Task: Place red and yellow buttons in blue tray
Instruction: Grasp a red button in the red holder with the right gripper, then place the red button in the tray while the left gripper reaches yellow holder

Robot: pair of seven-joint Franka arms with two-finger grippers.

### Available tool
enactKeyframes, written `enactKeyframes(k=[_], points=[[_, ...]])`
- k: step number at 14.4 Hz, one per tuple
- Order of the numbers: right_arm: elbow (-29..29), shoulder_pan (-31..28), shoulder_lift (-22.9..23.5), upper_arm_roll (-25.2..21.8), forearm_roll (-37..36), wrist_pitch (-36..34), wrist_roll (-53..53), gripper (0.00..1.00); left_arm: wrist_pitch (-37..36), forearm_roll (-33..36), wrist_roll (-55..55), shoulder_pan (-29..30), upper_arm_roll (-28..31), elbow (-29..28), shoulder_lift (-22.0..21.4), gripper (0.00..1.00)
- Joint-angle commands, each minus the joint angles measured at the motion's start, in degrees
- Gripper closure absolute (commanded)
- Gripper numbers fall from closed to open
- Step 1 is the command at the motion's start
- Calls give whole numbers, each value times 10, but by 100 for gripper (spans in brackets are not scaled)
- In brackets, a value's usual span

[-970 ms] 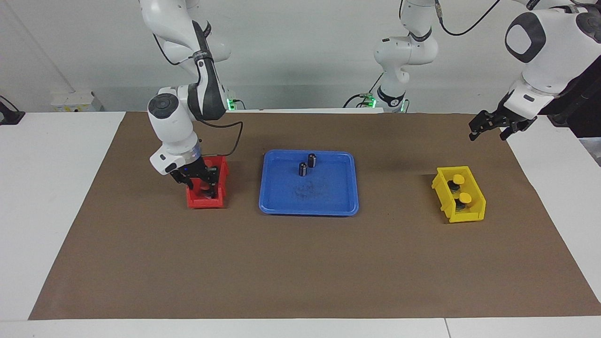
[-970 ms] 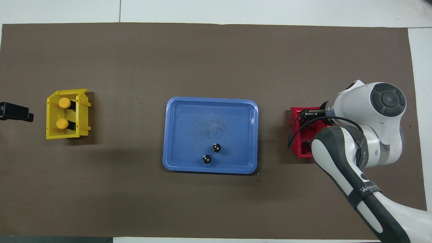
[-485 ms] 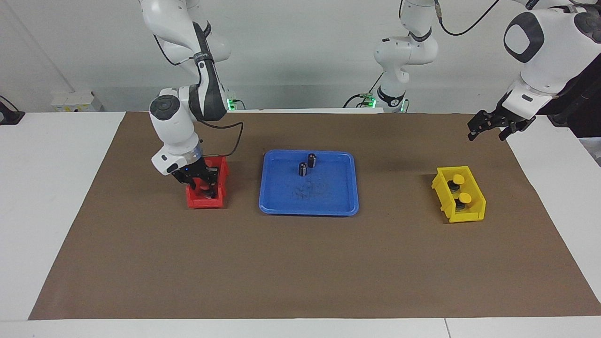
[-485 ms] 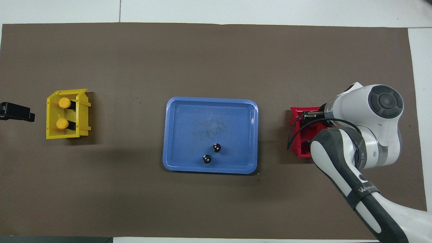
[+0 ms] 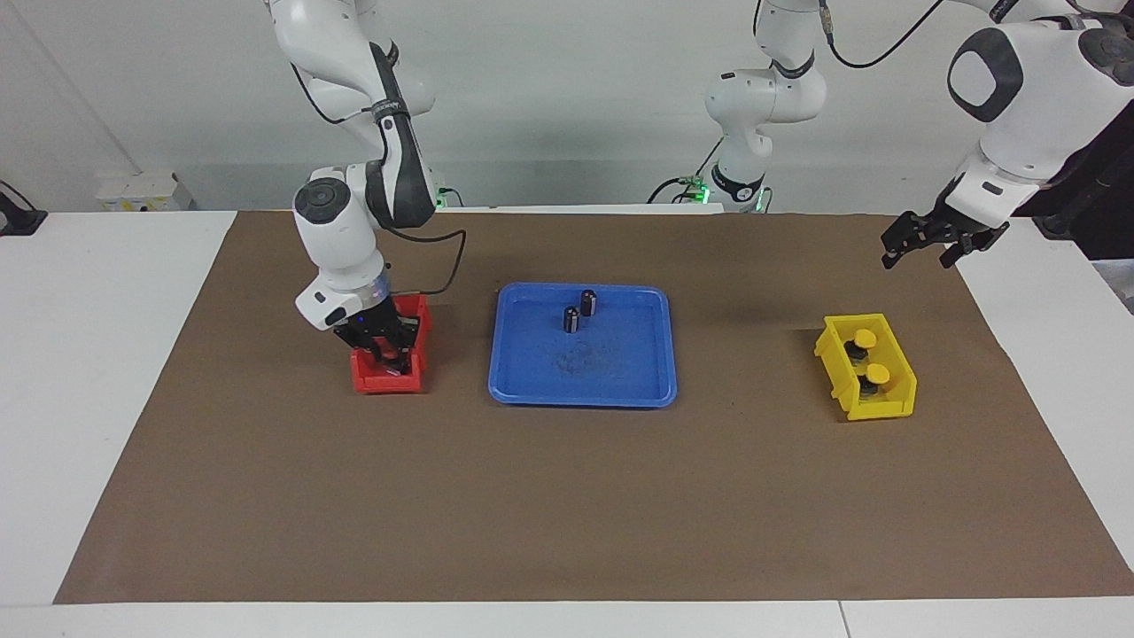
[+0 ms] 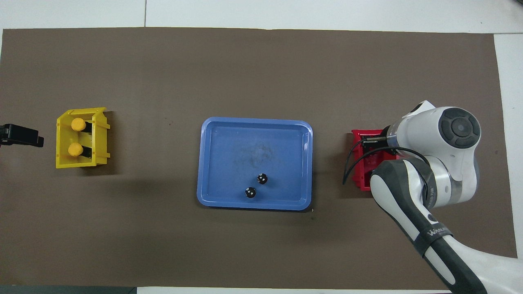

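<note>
Two yellow buttons (image 5: pixel 865 338) (image 6: pixel 77 123) stand in a small yellow bin (image 5: pixel 895 403) (image 6: pixel 102 139) toward the left arm's end of the table. The blue tray (image 5: pixel 620 390) (image 6: pixel 229 139) lies at the middle and holds no coloured buttons. My right gripper (image 5: pixel 384 354) reaches down into a small red bin (image 5: pixel 381 383) (image 6: pixel 360 163) with its fingertips partly closed. The red buttons are hidden inside that bin by the gripper and its arm (image 6: pixel 453 134). My left gripper (image 5: pixel 917 255) (image 6: pixel 22 135) waits open in the air, off the yellow bin and toward the table's end.
Two dark capless cylinders (image 5: pixel 572 319) (image 6: pixel 262 178) stand upright in the tray, at the side nearer the robots. A brown mat (image 5: pixel 567 496) covers the table. A black cable (image 5: pixel 443 266) loops from the right wrist over the red bin.
The right gripper's fingers have partly closed inside the red bin, and its wrist has shifted a little toward the tray. The left gripper has barely moved.
</note>
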Motion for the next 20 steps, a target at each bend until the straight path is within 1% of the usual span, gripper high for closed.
enactKeyframes(k=[1,3,5,6,7,9,11,13,14,15,16,18,20], points=[[-2,-3,-7,-1,8,-5,-50,82,21,10,-6,0,0,-27,-21,0],[50,-5,-4,-1,8,-78,-52,83,22,10,-6,0,0,-27,-22,0],[122,0,2,-1,8,-162,-47,83,32,10,-6,0,0,-30,-22,0],[159,4,10,-1,8,-196,-41,83,51,10,-6,0,0,-35,-22,0],[193,19,25,-1,8,-215,-22,83,77,10,-5,-1,-1,-41,-17,0],[235,44,47,0,28,-208,63,83,141,10,-4,-4,-1,-57,3,1],[270,85,65,2,74,-183,136,84,169,9,-5,-4,-1,-56,38,3],[318,149,117,1,63,-178,232,84,210,9,-5,-5,-1,-55,75,7],[333,175,140,1,54,-174,265,84,233,9,-5,-5,-1,-55,94,12],[341,197,162,1,40,-160,287,83,252,8,-5,-6,-1,-54,110,17],[337,214,175,2,27,-150,301,83,269,7,-6,-7,-1,-55,122,19],[332,232,193,1,17,-135,313,81,291,5,-6,-6,-1,-54,142,28],[324,246,197,1,16,-116,323,80,301,3,-6,-6,-1,-55,150,29]])
